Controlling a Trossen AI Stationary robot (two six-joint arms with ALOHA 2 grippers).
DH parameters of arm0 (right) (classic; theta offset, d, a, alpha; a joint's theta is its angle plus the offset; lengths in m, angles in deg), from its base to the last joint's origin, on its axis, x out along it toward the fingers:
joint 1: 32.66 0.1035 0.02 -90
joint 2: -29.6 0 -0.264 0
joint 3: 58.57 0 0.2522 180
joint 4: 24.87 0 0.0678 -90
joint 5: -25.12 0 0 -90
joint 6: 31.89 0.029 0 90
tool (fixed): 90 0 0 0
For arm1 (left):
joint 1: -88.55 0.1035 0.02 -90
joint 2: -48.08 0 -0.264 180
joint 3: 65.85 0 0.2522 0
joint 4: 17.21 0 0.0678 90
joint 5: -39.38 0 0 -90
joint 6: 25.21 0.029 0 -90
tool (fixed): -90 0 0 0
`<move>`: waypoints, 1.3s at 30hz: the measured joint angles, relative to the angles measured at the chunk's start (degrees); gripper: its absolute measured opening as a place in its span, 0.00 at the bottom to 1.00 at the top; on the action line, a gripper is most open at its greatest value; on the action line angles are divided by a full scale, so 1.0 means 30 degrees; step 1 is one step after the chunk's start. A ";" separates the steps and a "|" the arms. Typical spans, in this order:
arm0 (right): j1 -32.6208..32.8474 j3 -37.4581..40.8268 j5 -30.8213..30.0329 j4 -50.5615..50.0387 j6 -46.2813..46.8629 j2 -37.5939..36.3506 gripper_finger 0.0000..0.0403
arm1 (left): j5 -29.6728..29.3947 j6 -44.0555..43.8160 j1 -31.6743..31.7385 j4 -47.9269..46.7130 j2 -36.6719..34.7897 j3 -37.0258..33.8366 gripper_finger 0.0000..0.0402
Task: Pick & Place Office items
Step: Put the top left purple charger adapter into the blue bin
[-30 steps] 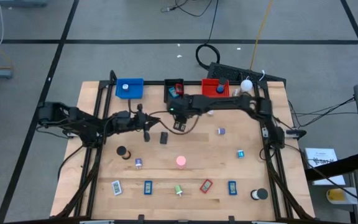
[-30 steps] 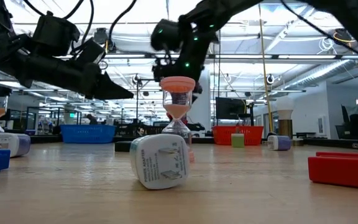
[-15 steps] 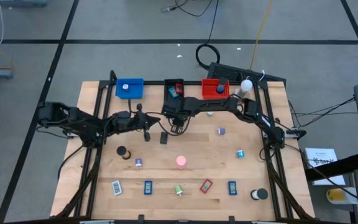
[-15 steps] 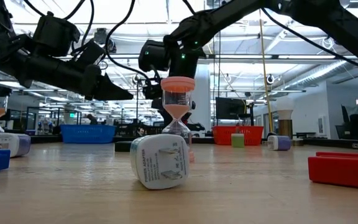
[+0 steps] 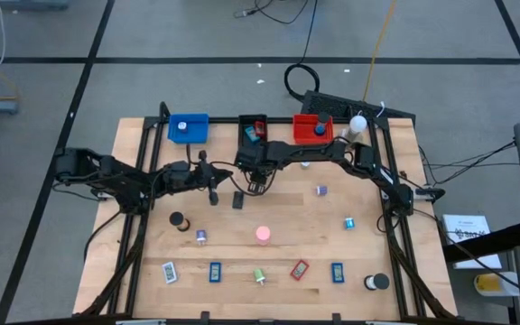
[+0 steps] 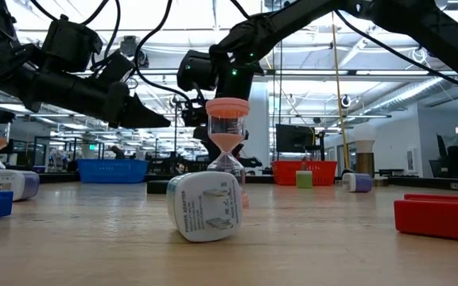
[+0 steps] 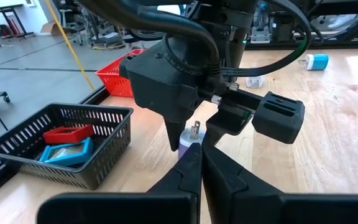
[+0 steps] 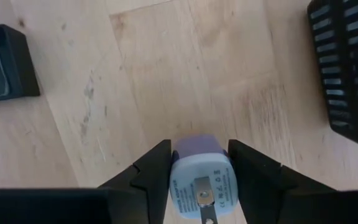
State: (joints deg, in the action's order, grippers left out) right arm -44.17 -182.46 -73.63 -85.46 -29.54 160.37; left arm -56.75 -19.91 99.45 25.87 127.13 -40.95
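right claw (image 8: 201, 180) pinching purple plug adapter (image 8: 201, 174) above worktop (image 8: 166, 74), near black basket (image 7: 55, 146), left claw (image 7: 199, 163) pressed together, empty, just beside it

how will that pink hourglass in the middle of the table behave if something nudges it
The pink hourglass stands tall on a narrow base with a pinched waist, so it probably tips rather than slides. Its clear bulbs look like glass, likely fragile. Its round caps suggest that once it is down, it may roll toward the white plug adapter lying beside it.
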 joint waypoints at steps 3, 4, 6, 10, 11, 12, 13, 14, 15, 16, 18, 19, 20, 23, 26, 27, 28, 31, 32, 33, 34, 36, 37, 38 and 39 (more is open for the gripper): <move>0.0022 0.0000 0.0002 0.0027 0.0000 0.0003 0.43 | 0.0007 -0.0153 0.0000 -0.0007 0.0000 0.0000 0.07; 0.0029 0.0000 0.0007 0.0075 0.0000 -0.0002 0.45 | 0.0007 -0.0203 0.0000 -0.0007 0.0000 0.0000 0.08; 0.0036 0.0000 0.0007 0.0215 0.0000 -0.0003 0.48 | 0.0015 -0.0292 0.0000 -0.0007 0.0000 0.0000 0.08; 0.0063 0.0000 -0.0002 0.0612 -0.0007 0.0002 0.52 | 0.0020 -0.0303 -0.0002 -0.0012 0.0000 0.0000 0.06; 0.0077 0.0000 -0.0011 0.0685 -0.0065 -0.0050 0.53 | 0.0022 -0.0304 0.0000 -0.0015 0.0000 0.0005 0.05; 0.0104 0.0024 -0.0008 0.0646 -0.0217 -0.0230 0.53 | 0.0022 -0.0301 -0.0001 -0.0017 0.0000 0.0007 0.04; 0.0123 0.0050 -0.0008 0.0480 -0.0409 -0.0495 0.54 | 0.0029 -0.0301 -0.0004 -0.0063 0.0000 0.0007 0.04; 0.0154 0.0051 -0.0013 0.0362 -0.0527 -0.0787 0.54 | 0.0029 -0.0301 -0.0007 -0.0157 0.0000 0.0007 0.03; 0.0160 0.0042 -0.0027 0.0412 -0.0577 -0.1094 0.54 | 0.0024 -0.0301 0.0000 -0.0342 0.0000 0.0013 0.02; 0.0164 0.0019 -0.0029 0.0385 -0.0593 -0.1496 0.54 | 0.0029 -0.0309 0.0000 -0.0577 0.0000 0.0015 0.01; 0.0168 0.0015 -0.0015 -0.0398 -0.0716 -0.2415 0.52 | 0.0029 -0.0317 -0.0002 -0.0977 0.0007 0.0015 0.01; 0.0175 0.0015 -0.0034 -0.0745 -0.0850 -0.2797 0.50 | 0.0028 -0.0344 0.0000 -0.1065 0.0006 0.0015 0.01; 0.0171 0.0082 -0.0073 -0.1077 -0.1009 -0.3234 0.48 | 0.0022 -0.0406 0.0000 -0.1070 0.0007 0.0015 0.01; 0.0165 0.2074 -0.0324 0.0476 -0.1245 -0.5287 0.39 | 0.0029 -0.0631 -0.0056 -0.1042 0.0000 0.0042 0.04; 0.0217 0.5827 -0.0546 0.3805 -0.1505 -0.7776 0.27 | 0.0029 -0.0974 -0.0199 -0.1013 0.0007 0.0058 0.07; 0.0221 0.7291 -0.0536 0.5029 -0.1525 -0.8635 0.23 | 0.0036 -0.1030 -0.0271 -0.1013 0.0007 0.0058 0.07; 0.0226 0.8747 -0.0535 0.6231 -0.1517 -0.9449 0.19 | 0.0036 -0.1144 -0.0309 -0.1013 0.0007 0.0058 0.07; 0.0233 1.2949 -0.0499 1.0201 -0.0981 -1.2003 0.08 | 0.0058 -0.2236 -0.0454 -0.1033 0.0007 0.0129 0.07; 0.0233 1.4235 -0.0503 1.1349 -0.0785 -1.2826 0.04 | 0.0066 -0.2746 -0.0474 -0.1023 0.0007 0.0193 0.08; 0.0233 1.5484 -0.0510 1.2822 -0.0666 -1.3596 0.02 | 0.0069 -0.3313 -0.0474 -0.1020 0.0007 0.0275 0.08; 0.0226 1.6734 -0.0510 1.4375 -0.0544 -1.4328 0.01 | 0.0077 -0.3822 -0.0474 -0.1031 0.0007 0.0391 0.08; 0.0150 1.9112 -0.0508 1.6590 -0.0333 -1.5723 0.03 | 0.0189 -0.4383 -0.0482 -0.1020 0.0007 0.0669 0.08; 0.0101 2.0197 -0.0489 1.7877 -0.0283 -1.6291 0.03 | 0.0188 -0.4371 -0.0523 -0.1028 0.0007 0.0809 0.08; 0.0080 2.1139 -0.0495 1.9065 -0.0252 -1.6854 0.04 | 0.0182 -0.4170 -0.0628 -0.1066 0.0007 0.0942 0.08; 0.0038 2.2046 -0.0503 1.9938 -0.0226 -1.7502 0.04 | 0.0182 -0.3868 -0.0763 -0.1093 0.0007 0.1095 0.08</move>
State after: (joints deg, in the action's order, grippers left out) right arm -44.05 -116.32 -75.14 -25.65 -30.22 107.87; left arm -56.21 -31.51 97.16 22.59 127.15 -37.67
